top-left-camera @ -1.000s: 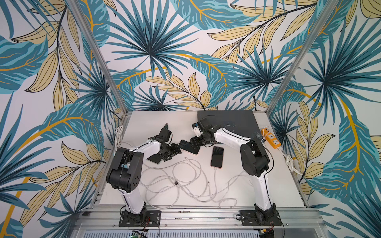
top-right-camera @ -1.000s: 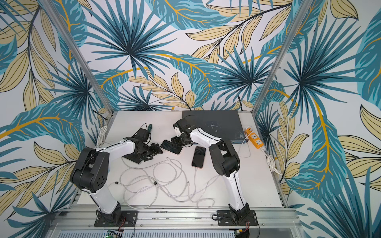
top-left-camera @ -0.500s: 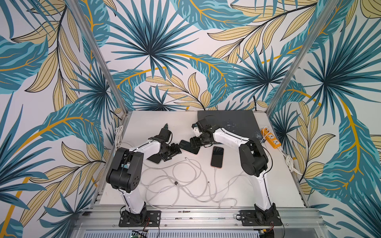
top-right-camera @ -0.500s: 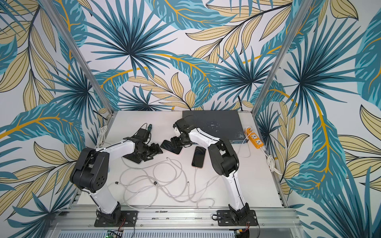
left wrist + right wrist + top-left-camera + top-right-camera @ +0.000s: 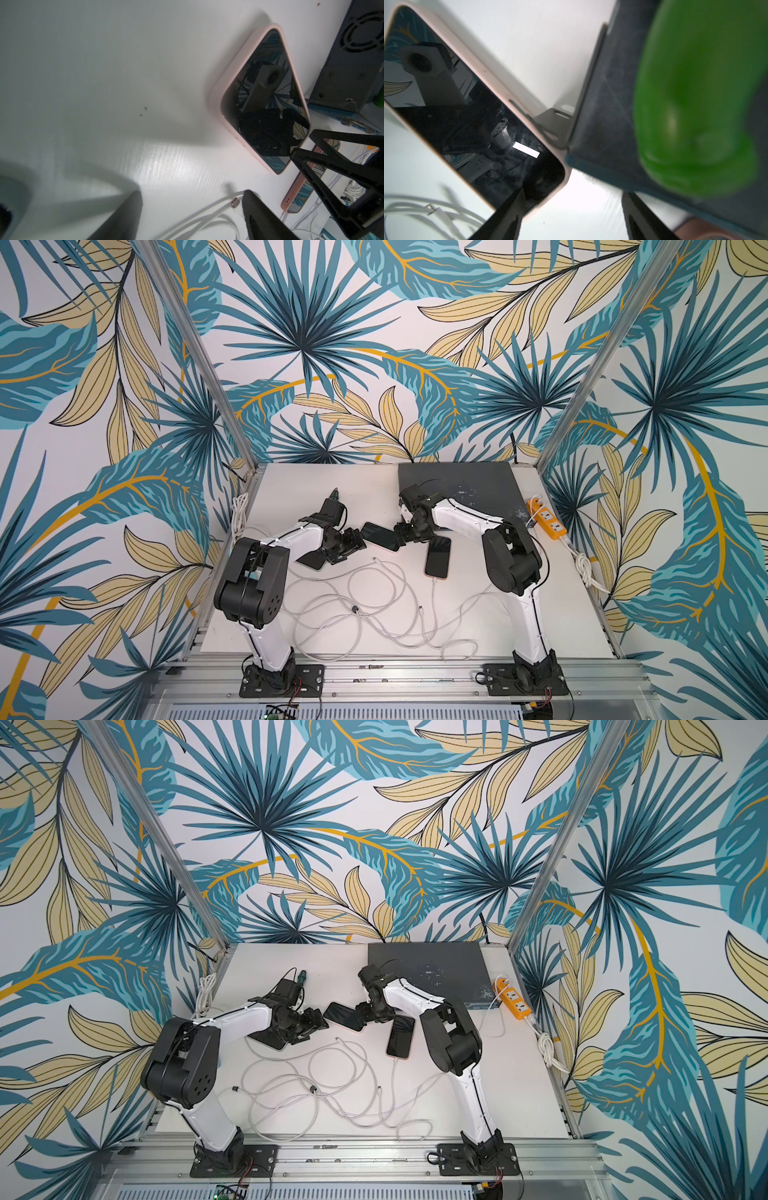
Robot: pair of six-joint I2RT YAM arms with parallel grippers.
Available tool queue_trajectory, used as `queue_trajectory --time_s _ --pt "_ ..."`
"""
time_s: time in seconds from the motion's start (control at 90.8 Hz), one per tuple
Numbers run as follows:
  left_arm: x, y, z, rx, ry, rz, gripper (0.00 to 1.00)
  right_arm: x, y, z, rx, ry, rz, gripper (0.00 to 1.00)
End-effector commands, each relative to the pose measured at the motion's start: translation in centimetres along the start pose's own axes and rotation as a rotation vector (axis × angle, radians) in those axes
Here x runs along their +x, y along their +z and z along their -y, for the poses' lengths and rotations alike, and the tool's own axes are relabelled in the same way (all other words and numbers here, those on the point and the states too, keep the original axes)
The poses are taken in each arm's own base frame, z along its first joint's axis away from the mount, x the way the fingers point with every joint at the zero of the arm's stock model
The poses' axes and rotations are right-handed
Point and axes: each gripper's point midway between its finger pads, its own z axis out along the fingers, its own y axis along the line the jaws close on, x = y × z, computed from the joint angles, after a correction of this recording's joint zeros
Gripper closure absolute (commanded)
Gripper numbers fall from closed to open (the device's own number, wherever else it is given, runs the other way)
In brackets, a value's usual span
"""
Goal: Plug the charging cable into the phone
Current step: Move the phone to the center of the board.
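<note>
Both grippers spread wide, empty: left gripper (image 5: pixel 356 545) beside pink-cased phone (image 5: pixel 379 536), right gripper (image 5: pixel 398 538) at its corner. Phone-positioning step, likely. Next: grab loose cable plug (image 5: pixel 234 202), bring it square to phone.

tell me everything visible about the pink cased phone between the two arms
The phone is a slim slab in a matte pink case, with its dark glossy screen facing up. It lies flat and askew on the white table, with no cable seen in it. The open right tool sits at one corner; contact unclear.
</note>
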Motion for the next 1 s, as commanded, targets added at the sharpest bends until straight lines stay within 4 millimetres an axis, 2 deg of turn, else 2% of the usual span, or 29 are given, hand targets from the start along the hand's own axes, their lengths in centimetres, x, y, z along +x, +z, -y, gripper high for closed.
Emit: queue_trajectory --time_s 0.0,0.154,0.253,0.364,0.518,0.628,0.705,0.793,0.992 --pt "1.3 0.5 -2.4 -0.063 -0.025 -0.033 0.21 2.0 3.6 -0.8 -0.065 -0.035 -0.118 0.24" --pt "1.4 0.4 -3.1 -0.062 -0.041 -0.029 0.21 -0.2 4.2 -2.8 -0.15 -0.064 -0.1 0.24" --pt "1.4 0.4 -3.6 -0.066 -0.049 -0.031 0.2 -0.5 4.6 -3.5 -0.19 -0.055 -0.115 0.25" --pt "1.2 0.4 -3.8 -0.067 -0.054 -0.029 0.21 0.5 4.9 -4.6 -0.234 -0.057 -0.153 0.29" --pt "0.8 0.4 -4.3 -0.07 -0.073 -0.018 0.21 2.6 4.0 -9.6 -0.347 -0.196 -0.179 0.3" --pt "0.6 0.3 -4.4 -0.069 -0.077 -0.012 0.21 4.0 3.7 -11.9 -0.38 -0.284 -0.194 0.3" --pt "0.6 0.1 -4.9 -0.084 -0.074 -0.008 0.21 4.2 3.6 -11.8 -0.375 -0.27 -0.183 0.3" --pt "0.5 -0.1 -5.4 -0.11 -0.064 -0.001 0.21 3.8 2.5 -11.4 -0.376 -0.256 -0.146 0.3" --pt "-0.3 -0.7 -6.3 -0.166 -0.071 0.036 0.22 0.7 -0.9 -8.3 -0.33 -0.151 -0.02 0.28"
